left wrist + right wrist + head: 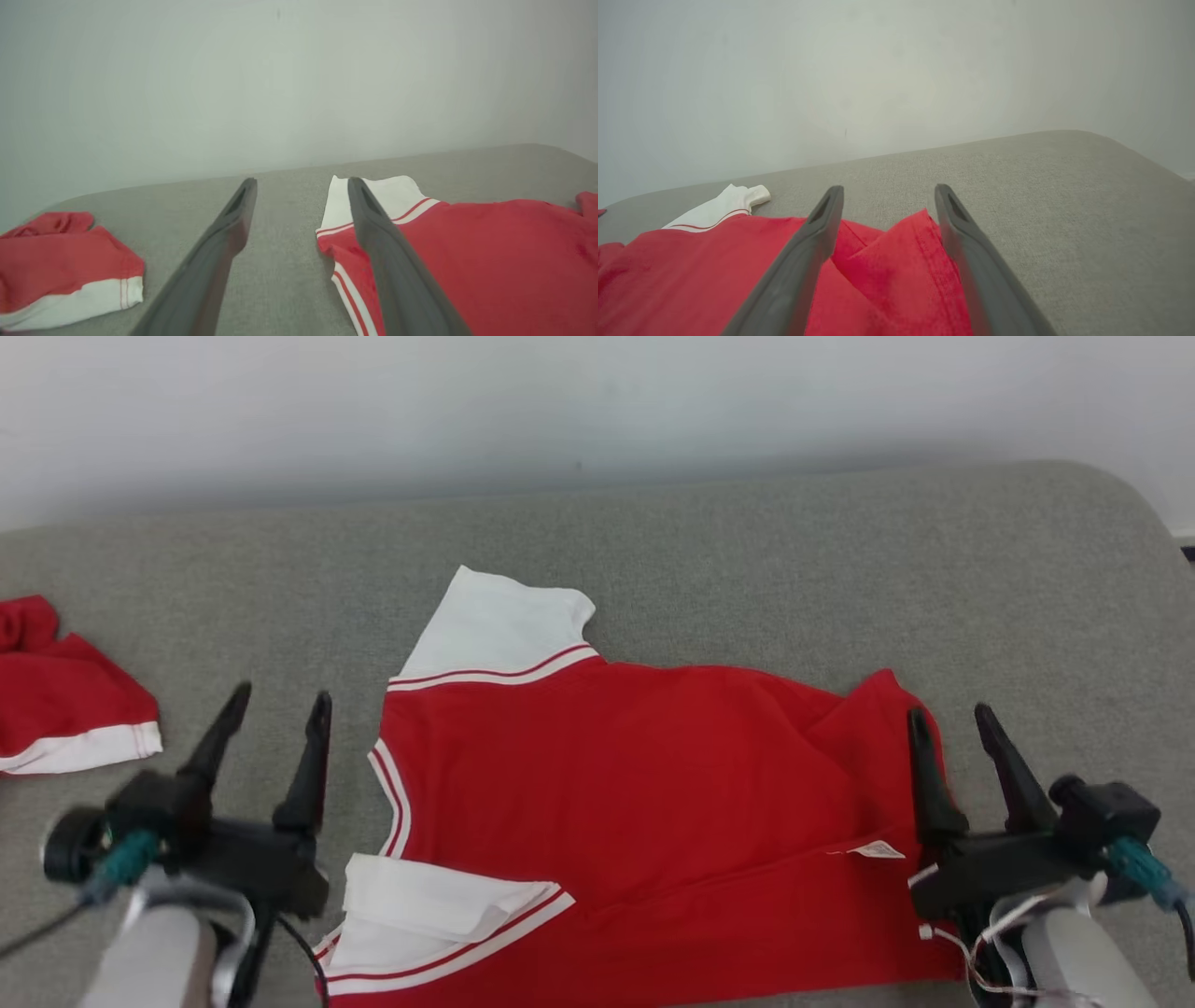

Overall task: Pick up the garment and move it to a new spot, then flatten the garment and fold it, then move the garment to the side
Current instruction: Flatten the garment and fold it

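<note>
Head view: red garment spread mid-frame. My left hand and right hand stand wide, empty.

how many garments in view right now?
2. A red shirt with white sleeves lies spread in the middle; a second red garment with a white band sits at the far left, partly cut off in the head view.

The garment is spread on the middle of the bench, and a second piece of clothing is laid well apart at its left. The left tool is found between the two, and the right tool is held over the garment's right edge.
</note>
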Available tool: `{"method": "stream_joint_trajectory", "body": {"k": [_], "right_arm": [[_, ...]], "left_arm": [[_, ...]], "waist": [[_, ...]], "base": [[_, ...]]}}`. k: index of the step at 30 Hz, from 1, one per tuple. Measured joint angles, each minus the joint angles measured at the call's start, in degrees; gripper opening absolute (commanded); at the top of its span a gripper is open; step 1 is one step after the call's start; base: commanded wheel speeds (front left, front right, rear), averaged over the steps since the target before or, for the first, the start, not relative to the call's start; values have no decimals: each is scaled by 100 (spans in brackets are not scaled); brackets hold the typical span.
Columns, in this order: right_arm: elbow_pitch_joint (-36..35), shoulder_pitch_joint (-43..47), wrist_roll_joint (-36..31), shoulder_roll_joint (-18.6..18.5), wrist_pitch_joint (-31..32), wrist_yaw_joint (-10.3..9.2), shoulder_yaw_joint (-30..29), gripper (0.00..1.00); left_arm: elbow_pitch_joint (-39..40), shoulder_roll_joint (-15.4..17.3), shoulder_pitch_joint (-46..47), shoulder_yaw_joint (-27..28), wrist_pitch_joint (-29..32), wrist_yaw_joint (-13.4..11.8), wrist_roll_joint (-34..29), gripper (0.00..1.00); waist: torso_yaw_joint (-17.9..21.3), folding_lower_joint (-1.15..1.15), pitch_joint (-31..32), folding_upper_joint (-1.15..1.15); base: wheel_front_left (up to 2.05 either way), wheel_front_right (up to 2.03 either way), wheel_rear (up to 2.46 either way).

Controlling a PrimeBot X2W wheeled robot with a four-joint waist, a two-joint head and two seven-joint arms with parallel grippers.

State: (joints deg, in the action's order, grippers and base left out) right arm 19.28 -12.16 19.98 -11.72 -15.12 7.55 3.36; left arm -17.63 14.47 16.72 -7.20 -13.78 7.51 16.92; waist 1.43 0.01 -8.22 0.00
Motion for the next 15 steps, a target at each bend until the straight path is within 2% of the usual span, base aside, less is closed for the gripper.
{"method": "stream_joint_trajectory", "body": {"k": [4,9,15], "right_arm": [[460,-840,135,-63,0,0,253,100],[822,-1643,232,13,0,0,545,100],[970,-2115,353,230,-1,0,820,100]], "left_arm": [[-401,737,1203,-736,393,2,672,100],[-814,1424,2482,-1547,1215,3,1585,100],[-1244,1825,3437,-2137,2068,3,2414,100]], "waist": [[163,0,-284,0],[401,1,-670,0],[785,1,-1073,1]], "base": [[0,0,0],[0,0,0],[0,0,0]]}}
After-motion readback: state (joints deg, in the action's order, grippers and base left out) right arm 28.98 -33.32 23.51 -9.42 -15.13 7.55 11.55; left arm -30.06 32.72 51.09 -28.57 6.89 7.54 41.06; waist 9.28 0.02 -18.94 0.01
